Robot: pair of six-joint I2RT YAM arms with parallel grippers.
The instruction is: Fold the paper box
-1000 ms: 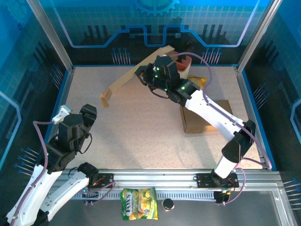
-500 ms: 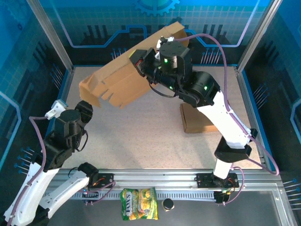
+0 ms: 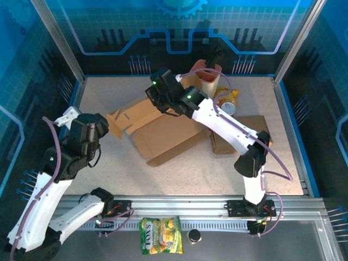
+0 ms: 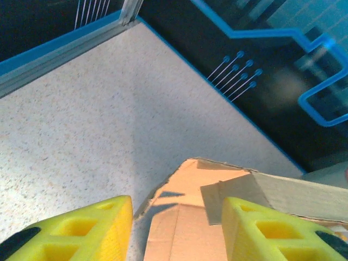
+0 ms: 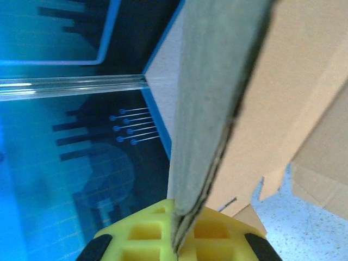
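One partly opened-out paper box (image 3: 166, 136) hung over the table's (image 3: 190, 171) middle. The right gripper (image 3: 159, 98) pinched its 12 o'clock edge, likely to hold the box for folding. The left gripper (image 3: 102, 129) hovered with jaws apart beside the 9 o'clock flap (image 3: 116, 117).

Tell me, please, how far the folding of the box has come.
Done: very little. The box is held up off the table, with its panels bent at the creases. In hand: the right gripper is shut on its far edge, and the left gripper is open with a flap just ahead of it. Left: raising the walls and folding in all the flaps.
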